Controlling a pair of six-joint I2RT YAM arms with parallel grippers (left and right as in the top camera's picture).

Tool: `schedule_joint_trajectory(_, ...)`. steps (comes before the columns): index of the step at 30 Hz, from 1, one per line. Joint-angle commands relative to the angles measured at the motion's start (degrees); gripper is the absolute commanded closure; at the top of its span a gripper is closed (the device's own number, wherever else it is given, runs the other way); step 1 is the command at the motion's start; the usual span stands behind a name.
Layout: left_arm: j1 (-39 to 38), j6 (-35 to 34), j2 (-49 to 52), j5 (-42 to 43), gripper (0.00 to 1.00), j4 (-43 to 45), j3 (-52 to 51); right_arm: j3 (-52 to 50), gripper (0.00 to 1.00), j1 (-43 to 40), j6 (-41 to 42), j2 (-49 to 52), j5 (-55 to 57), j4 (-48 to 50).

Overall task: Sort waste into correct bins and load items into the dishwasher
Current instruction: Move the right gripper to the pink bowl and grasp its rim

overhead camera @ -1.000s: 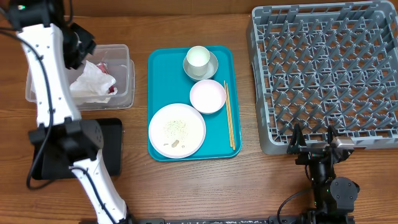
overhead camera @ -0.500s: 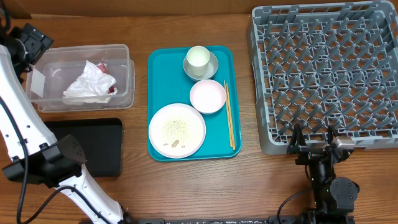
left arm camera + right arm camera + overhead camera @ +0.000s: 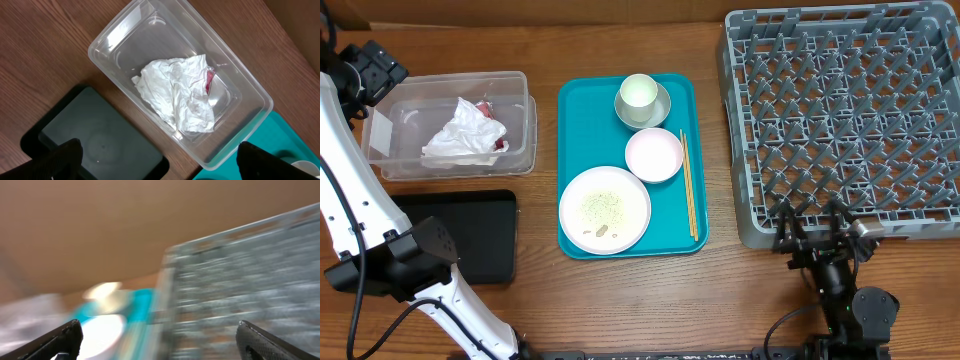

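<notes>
A teal tray (image 3: 572,120) holds a cup on a saucer (image 3: 639,92), a small pink bowl (image 3: 654,154), a white plate with food scraps (image 3: 604,209) and chopsticks (image 3: 688,185). Left of it, a clear plastic bin (image 3: 525,120) holds crumpled white paper (image 3: 175,95) and a red scrap (image 3: 208,81). My left gripper (image 3: 160,167) hangs high above the bin's left end, open and holding nothing; its wrist (image 3: 372,68) is at the far left. The grey dish rack (image 3: 845,110) stands at the right. My right gripper (image 3: 817,232) is open at the rack's front edge.
A black bin (image 3: 470,235) lies in front of the clear bin, on the wooden table. The right wrist view is motion-blurred, showing the rack (image 3: 240,280) and the tray's teal (image 3: 142,302). The left arm's white links run down the table's left edge.
My left gripper has opened and swung from over the clear bin to the far left corner; the paper lies in the bin. My right gripper has begun turning left.
</notes>
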Motion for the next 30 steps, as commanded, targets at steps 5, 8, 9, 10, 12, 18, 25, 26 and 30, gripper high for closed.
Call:
schedule_joint_trajectory(5, -0.07, 1.25, 0.28, -0.72, 0.00, -0.13, 0.00, -0.59, 0.00, -0.09, 37.27, -0.42, -19.58, 3.32)
schedule_joint_trajectory(8, -0.07, 1.25, 0.28, -0.72, 0.00, -0.13, 0.00, -0.59, 0.00, -0.09, 43.43, -0.42, -19.02, 5.73)
schedule_joint_trajectory(9, -0.07, 1.25, 0.28, -0.72, 0.00, -0.13, 0.00, -0.59, 0.00, -0.09, 44.89, -0.42, -19.34, 8.04)
schedule_joint_trajectory(10, -0.07, 1.25, 0.28, -0.72, 0.00, -0.13, 0.00, -0.59, 0.00, -0.09, 45.86, -0.42, -19.45, 11.47)
schedule_joint_trajectory(12, -0.07, 1.25, 0.28, -0.72, 0.00, -0.13, 0.00, -0.57, 0.00, -0.11, 47.71, -0.42, -19.37, 19.82)
schedule_joint_trajectory(18, -0.07, 1.25, 0.28, -0.72, 0.00, -0.13, 0.00, 2.64, 0.00, -0.11, 47.82, -0.42, -13.62, 32.79)
schedule_joint_trajectory(25, -0.07, 1.25, 0.28, -0.72, 0.00, -0.13, 0.00, 15.28, 0.00, -0.11, 40.72, 1.95, -7.74, 23.58)
schedule_joint_trajectory(26, -0.07, 1.25, 0.28, -0.72, 0.00, -0.13, 0.00, 17.68, 0.01, -0.11, 38.34, 2.97, -7.74, 21.20)
schedule_joint_trajectory(30, -0.07, 1.25, 0.28, -0.72, 0.00, -0.13, 0.00, 30.10, 0.00, -0.11, 23.74, 9.92, -9.90, 5.35)
